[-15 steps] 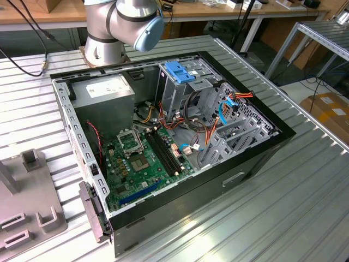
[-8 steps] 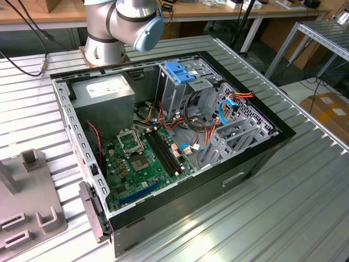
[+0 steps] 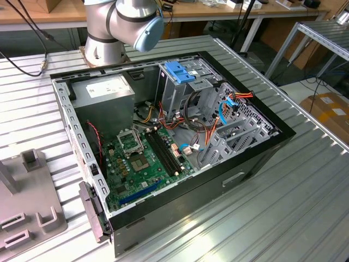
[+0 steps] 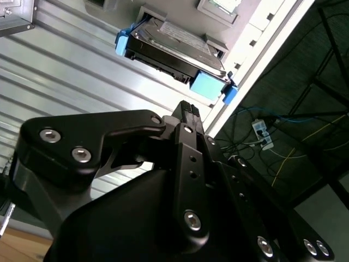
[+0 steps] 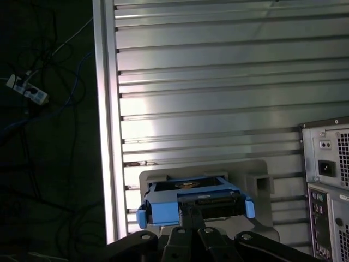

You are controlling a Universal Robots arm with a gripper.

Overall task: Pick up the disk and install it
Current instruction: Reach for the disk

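Gripper [image 4: 185, 112] hovers near the disk [image 4: 174, 43] on the table [image 4: 65, 71], holding nothing, jaws shut, so I'm at pickup, needing a square approach.

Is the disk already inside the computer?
No, in the first wrist view the disk lies on a grey holder on the slatted table, outside the computer case.

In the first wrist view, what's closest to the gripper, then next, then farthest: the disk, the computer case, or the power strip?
1. The disk, on the table right in front of the gripper.
2. The computer case, standing on the table off to one side.
3. The power strip, down below, past the table's edge.
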